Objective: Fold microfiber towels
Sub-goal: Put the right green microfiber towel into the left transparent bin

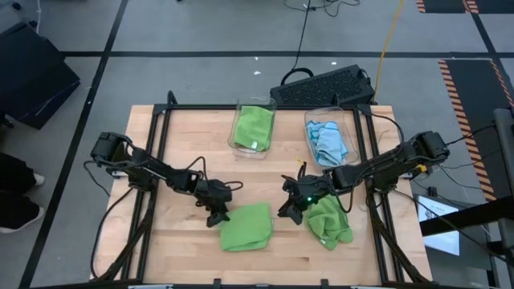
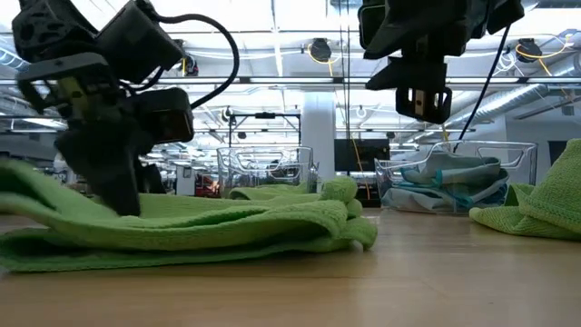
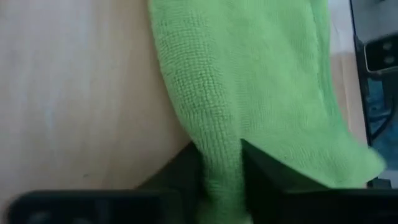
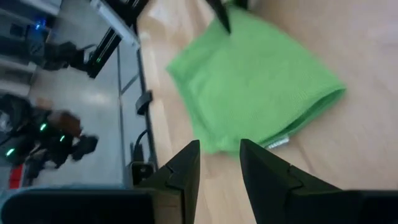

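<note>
- The left gripper [image 1: 217,215] is clamped on the edge of a lime green towel [image 1: 246,226], which is laid folded on the wooden table [image 1: 185,249] near the front, at the middle.
- The right gripper [image 1: 291,210] is held well above the table with nothing in it, fingers [image 4: 186,168] slightly apart.
- A second, crumpled green towel [image 1: 329,221] is seen right beside it.
- More towels are kept in two clear bins [image 1: 237,136] at the back: green in one, light blue [image 1: 328,143] in the other.

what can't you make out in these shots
- Left gripper tips, high view: hidden under its own dark body.
- Crumpled green towel, low view: cut by the right edge.
- Towel count in the blue bin: cloths bunched together.
- Right gripper: nothing seen between the fingers, but fingertip contact is unclear.
</note>
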